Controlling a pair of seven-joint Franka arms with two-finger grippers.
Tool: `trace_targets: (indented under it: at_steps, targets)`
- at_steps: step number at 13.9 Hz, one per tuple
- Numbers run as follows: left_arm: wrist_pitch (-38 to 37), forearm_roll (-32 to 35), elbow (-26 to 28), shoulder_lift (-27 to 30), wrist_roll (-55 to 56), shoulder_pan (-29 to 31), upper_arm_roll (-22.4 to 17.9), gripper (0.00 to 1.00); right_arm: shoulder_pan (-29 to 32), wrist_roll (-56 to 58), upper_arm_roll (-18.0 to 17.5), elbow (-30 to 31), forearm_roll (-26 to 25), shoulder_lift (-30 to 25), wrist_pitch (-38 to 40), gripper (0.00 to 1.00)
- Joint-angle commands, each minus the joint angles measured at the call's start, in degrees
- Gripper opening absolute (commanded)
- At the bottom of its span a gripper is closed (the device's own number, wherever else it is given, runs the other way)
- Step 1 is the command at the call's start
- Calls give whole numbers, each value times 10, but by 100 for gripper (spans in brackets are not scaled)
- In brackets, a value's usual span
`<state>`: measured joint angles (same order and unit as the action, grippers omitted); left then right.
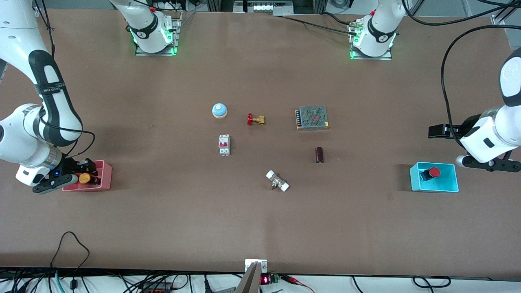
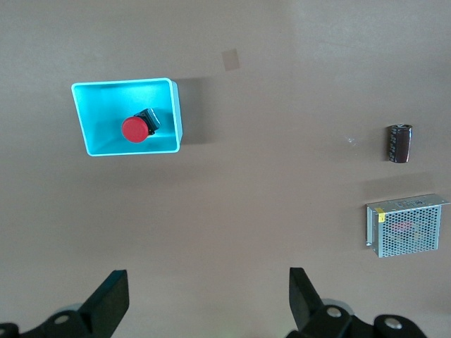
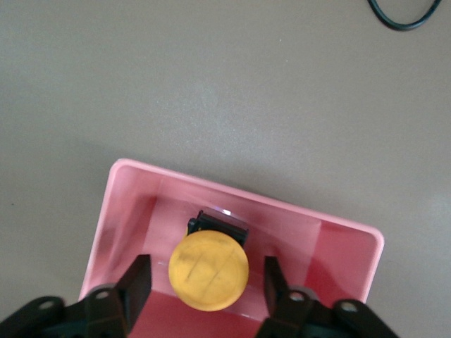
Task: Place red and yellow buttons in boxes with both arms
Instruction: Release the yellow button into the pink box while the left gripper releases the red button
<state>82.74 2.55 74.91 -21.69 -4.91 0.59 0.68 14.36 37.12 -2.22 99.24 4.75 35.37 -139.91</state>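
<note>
Right tool [image 3: 204, 271] is down in the pink box [image 3: 352, 260], at the right arm's end of the counter [image 1: 260, 228]. Its two fingers [image 3: 139, 278] are spread apart, one on each side of the yellow button [image 3: 208, 273]. A thin gap shows on both sides, so it is not squeezing the button. The button looks like it sits on the floor of the box.

At the left arm's end, about as near the front camera, is the cyan box [image 2: 127, 83]. The red button [image 2: 135, 129] lies inside it, tipped a little to one side. The left tool [image 2: 208, 296] is wide open and holds nothing. It hangs over bare counter just beside the cyan box and is moving slowly.

Both buttons look small, light and hard, so I don't think they would bend or break. The round caps look smooth and could slip out of a pinch. A cap may also push down like a real button. I think the best place to hold one is the black boxy body under the cap, on its flat sides.

Some parts are hard to see. The yellow cap covers nearly all of its black body. The pink box is cut off at the edge of the right wrist view. In the front view, the right tool's fingertips can't be made out.

Farther from the front camera, other small parts sit in the middle of the counter, well apart from both boxes.
</note>
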Motion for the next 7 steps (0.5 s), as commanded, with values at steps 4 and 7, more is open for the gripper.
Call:
trace_targets:
  at_steps: [4,7]
  targets:
    - [221,-7,253,197,-7,-40,-30,100,-24,-16,-8,-4,13,-106,143,100]
    - [268,-7,288,218,-8,-40,-37,100,-82,-115,-5,-6,8,-188,253,100]
